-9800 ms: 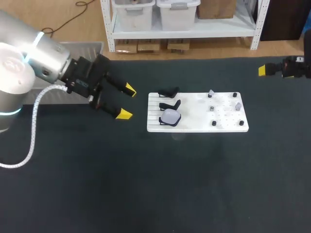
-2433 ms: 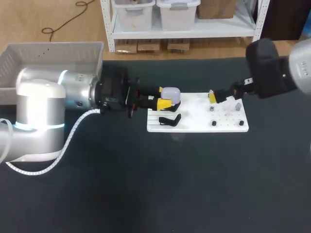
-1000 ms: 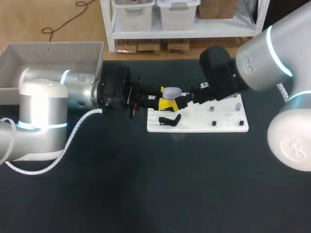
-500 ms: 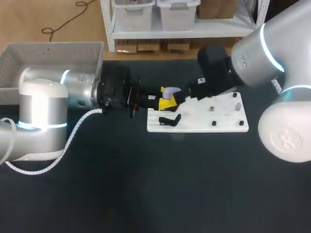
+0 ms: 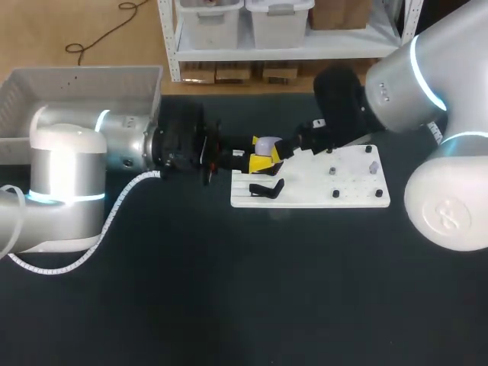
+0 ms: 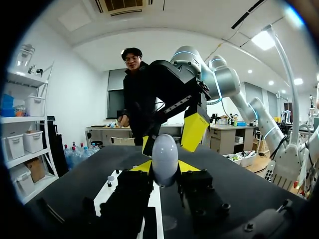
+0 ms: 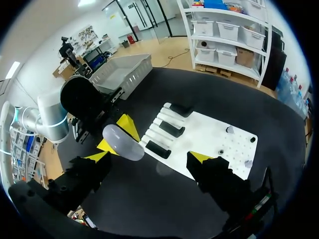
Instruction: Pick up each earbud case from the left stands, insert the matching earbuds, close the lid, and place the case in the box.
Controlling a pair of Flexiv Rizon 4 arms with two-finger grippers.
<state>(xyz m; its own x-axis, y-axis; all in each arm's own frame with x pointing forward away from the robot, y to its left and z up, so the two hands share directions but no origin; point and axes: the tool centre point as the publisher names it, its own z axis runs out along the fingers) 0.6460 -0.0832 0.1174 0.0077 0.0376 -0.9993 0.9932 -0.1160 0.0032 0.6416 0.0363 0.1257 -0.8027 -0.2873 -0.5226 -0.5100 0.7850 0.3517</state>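
The pale, rounded earbud case (image 5: 265, 144) hangs above the left end of the white board (image 5: 354, 187), lid closed. My left gripper (image 5: 258, 152) is shut on it; in the left wrist view the case (image 6: 164, 158) stands upright between its yellow tips. My right gripper (image 5: 280, 149) is right at the case from the other side, open, its yellow fingertips (image 6: 194, 130) standing on either side of the case's far end without touching. In the right wrist view the case (image 7: 122, 142) lies between the wide fingers of the right gripper (image 7: 148, 157), nearer one finger. Small earbuds (image 5: 372, 166) sit on the board's right half.
Three empty black stands (image 7: 172, 128) line the board's left side; only the nearest stand (image 5: 265, 188) shows whole from above. A grey box (image 5: 76, 84) stands at the table's back left, behind my left arm. Black posts (image 5: 335, 194) stick up from the board.
My right gripper has moved far left, closing in around the case. My left arm has moved to the case, gripped it and lifted it off its stand.
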